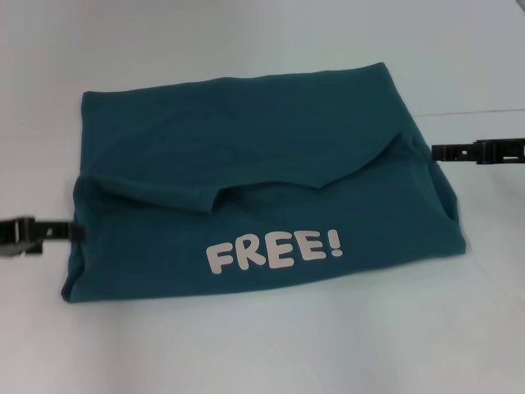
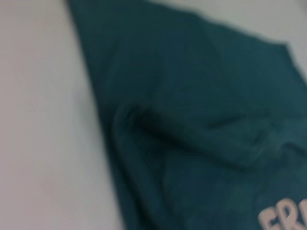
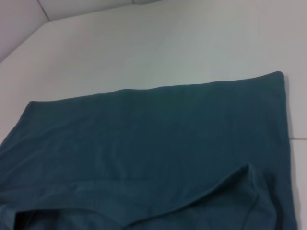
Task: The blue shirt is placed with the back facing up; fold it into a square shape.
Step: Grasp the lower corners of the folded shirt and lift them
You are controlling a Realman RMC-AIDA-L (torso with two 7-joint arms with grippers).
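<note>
Teal cloth, the blue shirt (image 1: 254, 189), is lying folded on the white table (image 1: 262, 49); the left gripper (image 1: 75, 231) at nine o'clock and the right gripper (image 1: 436, 151) at three are at its edges, grip unclear.

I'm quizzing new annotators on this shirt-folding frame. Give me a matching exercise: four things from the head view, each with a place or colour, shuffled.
Things:
1. blue shirt
2. FREE! lettering
3. left gripper
4. right gripper

Descriptions:
A. white, on the shirt's near part
B. at the shirt's right edge
C. teal, folded on the table
D. at the shirt's left edge

Pairs: 1-C, 2-A, 3-D, 4-B
</note>
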